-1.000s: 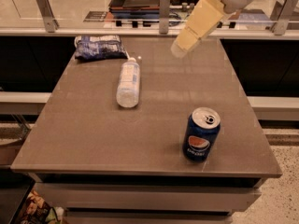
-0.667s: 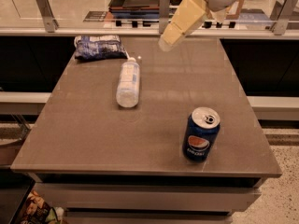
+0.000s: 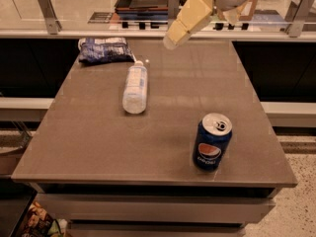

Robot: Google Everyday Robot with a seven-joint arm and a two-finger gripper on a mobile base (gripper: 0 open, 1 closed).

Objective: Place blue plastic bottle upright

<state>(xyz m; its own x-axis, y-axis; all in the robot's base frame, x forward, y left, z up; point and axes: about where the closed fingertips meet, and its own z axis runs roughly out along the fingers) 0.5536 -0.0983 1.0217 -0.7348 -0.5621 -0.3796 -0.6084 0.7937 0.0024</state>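
We are seeing the bottle (image 3: 135, 89) lying on its side on the table (image 3: 148, 157), cap toward the snack bag (image 3: 103, 50), the can (image 3: 211, 142) standing well apart, and our gripper (image 3: 177, 33) hovering above the far edge, wide open.

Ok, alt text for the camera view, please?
A blue plastic bottle lies on its side on a grey table, cap near a blue snack bag; a Pepsi can stands near the front right. The claw hovers above the table's far edge.
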